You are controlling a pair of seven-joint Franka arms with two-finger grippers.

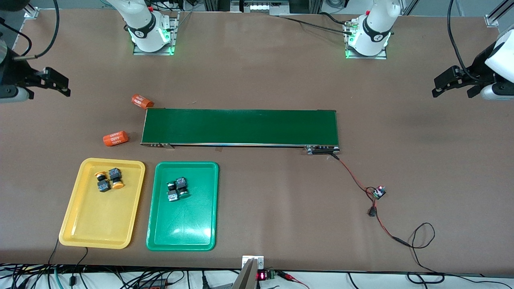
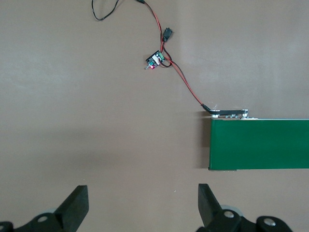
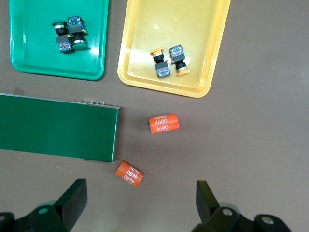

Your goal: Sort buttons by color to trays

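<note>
1. Nearest the front camera, toward the right arm's end of the table, two shallow trays lie side by side: a yellow tray (image 1: pixel 76 230) at the outer end and a green tray (image 1: pixel 180 237) just beside it, closer to the table's middle.
2. Two yellow-capped buttons (image 1: pixel 109 180) lie touching each other in the yellow tray, in the part farther from the front camera.
3. Two green-capped buttons (image 1: pixel 177 188) lie touching each other in the green tray, also in its farther part.
4. Farther from the camera than the trays, a long dark-green conveyor belt (image 1: pixel 240 127) runs across the table's middle. A red and black cable leads from its end to a small circuit board (image 1: pixel 378 192).
5. Two orange cylinders with white print lie by the belt's end toward the right arm: one (image 1: pixel 115 138) near the yellow tray, one (image 1: pixel 142 101) at the belt's farther corner.
6. The right gripper (image 3: pixel 140 203) hangs in the air with fingers spread wide and empty, over bare table beside the cylinders, well apart from all buttons.
7. The left gripper (image 2: pixel 142 205) hangs spread wide and empty over bare table past the belt's other end, far from the trays.
</note>
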